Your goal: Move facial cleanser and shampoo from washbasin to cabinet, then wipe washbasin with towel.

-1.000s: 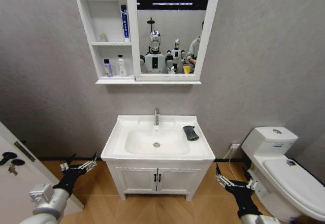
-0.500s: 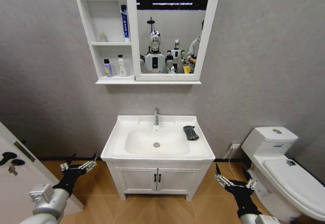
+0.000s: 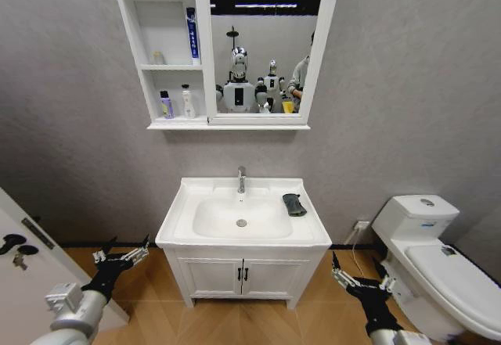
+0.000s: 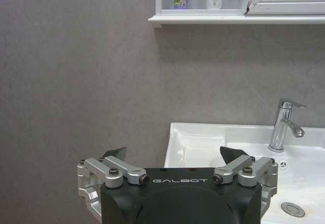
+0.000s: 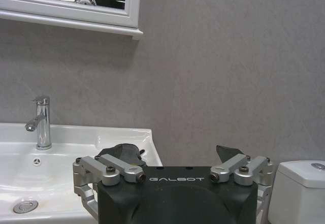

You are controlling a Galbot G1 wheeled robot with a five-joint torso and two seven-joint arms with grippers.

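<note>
The white washbasin (image 3: 176, 221) stands against the wall with its chrome tap (image 3: 241, 179). A small dark towel (image 3: 294, 204) lies folded on the rim to the right of the bowl. On the cabinet's (image 3: 125, 48) lowest shelf stand a purple bottle (image 3: 166, 104) and a white pump bottle (image 3: 188, 102), which I take for the shampoo and facial cleanser. My left gripper (image 3: 124, 248) hangs open low beside the basin's left front corner. Low at the right front, my right gripper (image 3: 358, 265) is open too. Neither holds anything.
A white toilet (image 3: 438, 267) stands close to my right arm. A door (image 3: 23, 259) with a dark handle is at the left edge. The mirror (image 3: 262, 40) hangs above the basin. A blue tube (image 3: 192, 36) stands on a higher shelf.
</note>
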